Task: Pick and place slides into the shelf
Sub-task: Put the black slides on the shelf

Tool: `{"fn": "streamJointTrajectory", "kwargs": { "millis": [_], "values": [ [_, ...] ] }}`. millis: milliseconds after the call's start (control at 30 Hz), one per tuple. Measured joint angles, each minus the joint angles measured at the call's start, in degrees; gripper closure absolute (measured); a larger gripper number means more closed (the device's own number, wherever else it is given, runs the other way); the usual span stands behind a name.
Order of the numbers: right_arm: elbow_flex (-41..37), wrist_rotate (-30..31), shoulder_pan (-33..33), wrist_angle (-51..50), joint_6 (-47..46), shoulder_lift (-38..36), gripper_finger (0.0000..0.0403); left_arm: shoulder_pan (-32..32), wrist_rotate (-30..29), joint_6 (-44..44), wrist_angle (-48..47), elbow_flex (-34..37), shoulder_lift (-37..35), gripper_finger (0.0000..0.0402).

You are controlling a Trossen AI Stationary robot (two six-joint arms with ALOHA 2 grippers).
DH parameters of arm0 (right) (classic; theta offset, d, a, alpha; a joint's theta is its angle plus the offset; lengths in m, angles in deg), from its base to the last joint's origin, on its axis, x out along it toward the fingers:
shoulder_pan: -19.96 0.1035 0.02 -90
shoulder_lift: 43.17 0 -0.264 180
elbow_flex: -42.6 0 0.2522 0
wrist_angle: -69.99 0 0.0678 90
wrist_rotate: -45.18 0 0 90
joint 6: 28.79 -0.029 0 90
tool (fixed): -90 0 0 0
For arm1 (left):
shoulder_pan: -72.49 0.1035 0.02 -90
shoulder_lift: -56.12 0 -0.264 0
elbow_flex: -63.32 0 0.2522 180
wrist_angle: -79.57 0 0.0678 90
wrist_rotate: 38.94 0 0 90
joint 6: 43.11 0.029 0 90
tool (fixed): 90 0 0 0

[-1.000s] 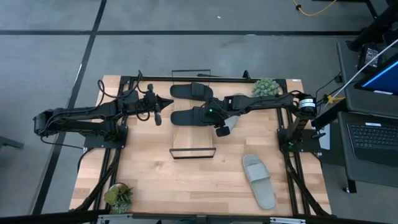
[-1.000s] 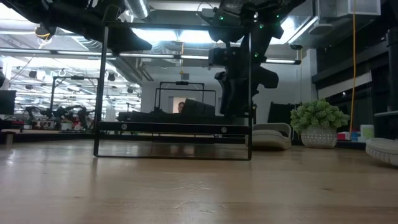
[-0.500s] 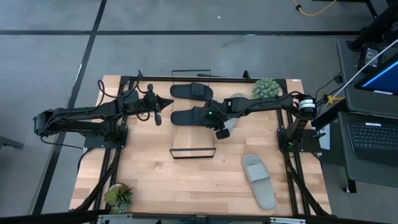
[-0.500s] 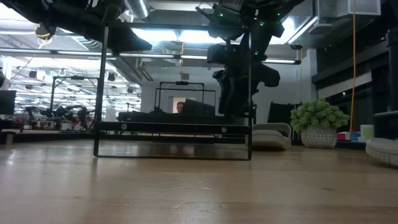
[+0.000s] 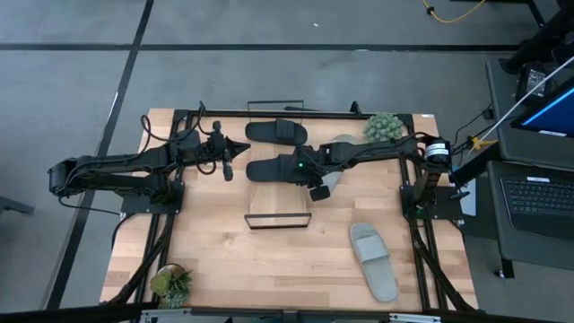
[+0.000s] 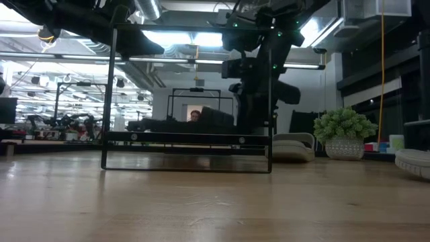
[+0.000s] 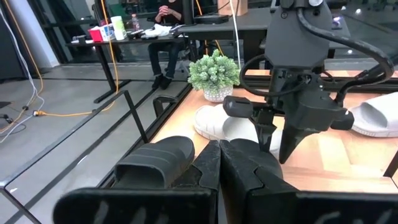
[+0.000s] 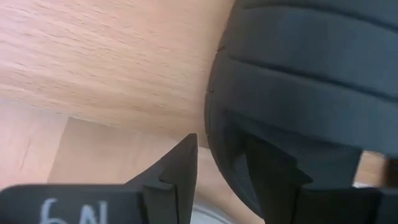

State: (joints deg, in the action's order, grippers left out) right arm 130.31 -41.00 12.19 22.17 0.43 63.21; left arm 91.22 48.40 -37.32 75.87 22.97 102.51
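The left tool [image 5: 235,152] waits at the far left of the table [image 5: 215,260], its fingers pressed together on nothing, pointing toward the middle. It sits clear of the work, probably so the other arm has room.

Just right of it lie two black slides. The farther black slide [image 5: 276,131] rests near the table's far edge. The nearer black slide [image 5: 269,170] lies alongside it, a little closer to the middle of the table. The right tool [image 5: 296,166] stands at this nearer slide's strap end. In the right wrist view its fingers [image 8: 179,167] are partly open, one on bare wood just beside the sole's edge and the other against the dark strap, so the slide's side sits between them but is not yet gripped. That straddle looks like the set-up for a pinch on the strap and sole edge.

The shelf [image 5: 279,204] stands under both black slides, which rest on its board.

Farther right, a light grey slide [image 5: 336,150] is partly hidden under the right arm, beside a small potted plant [image 5: 382,126]. The second light grey slide [image 5: 373,261] lies well apart at the near right.
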Motion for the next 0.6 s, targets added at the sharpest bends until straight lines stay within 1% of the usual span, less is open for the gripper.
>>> {"fn": "streamJointTrajectory", "kwargs": {
  "millis": [167,267,367,567,600],
  "values": [
    [0.0,0.42,-0.02,0.03,0.0,0.0,0.0268,0.01,-0.01,0.26,-0.03,0.0,0.0,0.0401],
    [0.01,0.85,-0.02,0.05,0.0,0.0,0.0283,-0.01,-0.01,0.42,-0.01,0.0,0.0,0.0401],
    [0.02,1.61,-0.02,0.04,-0.03,0.0,0.0313,0.01,-0.01,0.47,0.0,0.0,0.0,0.0401],
    [0.02,1.48,0.0,0.16,-0.08,0.0,0.0385,0.01,-0.01,0.48,-0.01,0.0,0.0,0.0401],
    [0.02,1.48,0.0,0.19,-0.14,0.0,0.0391,0.01,-0.01,0.47,-0.01,0.0,0.0,0.0401]
  ]
}}
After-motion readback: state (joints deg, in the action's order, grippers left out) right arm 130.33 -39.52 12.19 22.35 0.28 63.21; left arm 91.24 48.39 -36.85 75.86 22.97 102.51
